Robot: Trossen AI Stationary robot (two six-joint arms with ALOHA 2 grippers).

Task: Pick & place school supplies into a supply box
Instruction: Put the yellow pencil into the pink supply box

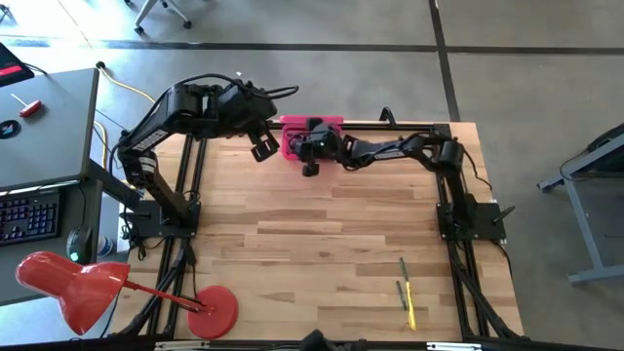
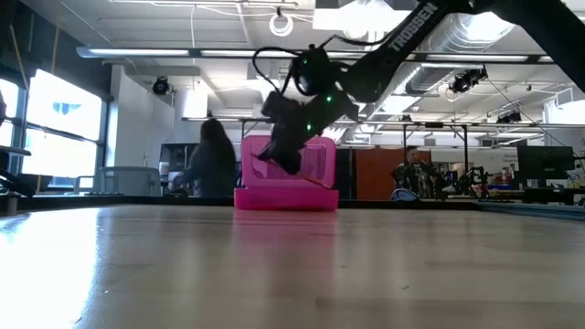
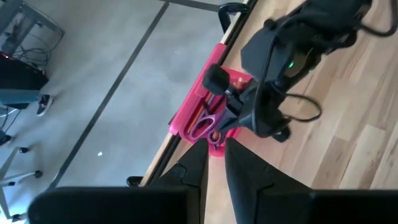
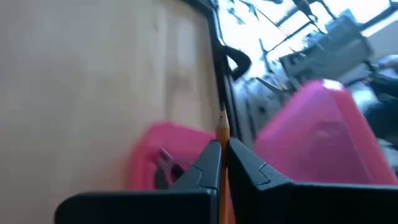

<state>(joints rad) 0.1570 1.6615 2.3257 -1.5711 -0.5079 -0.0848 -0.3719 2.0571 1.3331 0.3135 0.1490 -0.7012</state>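
Note:
The pink supply box (image 1: pixel 329 122) sits at the table's far edge with its lid (image 4: pixel 323 137) standing open. Purple-handled scissors (image 3: pixel 202 124) and some pens lie inside. My right gripper (image 1: pixel 310 156) hangs over the box's left half, shut on an orange pencil (image 4: pixel 222 132). My left gripper (image 1: pixel 263 146) hovers just left of the box, its fingers a narrow gap apart (image 3: pixel 215 158); whether it touches the box corner I cannot tell. A green pencil (image 1: pixel 403 269) and a yellow one (image 1: pixel 409 308) lie flat near the table's near right corner. My right gripper pinches the orange pencil between its two fingers (image 4: pixel 208 163), a short way behind the sharpened tip (image 4: pixel 222 127). The fingers lie along the pencil, slanting down toward the box. The pencil is lifted clear and its tip juts past the fingertips over the box's open tray (image 4: pixel 168 146).
A red desk lamp (image 1: pixel 83 288) with a round base (image 1: pixel 214 312) stands at the table's near left corner. A grey desk with a keyboard (image 1: pixel 29 210) stands left of the table. The wide middle of the wooden table (image 1: pixel 322 234) is bare. People move about in the room behind (image 2: pixel 212 160).

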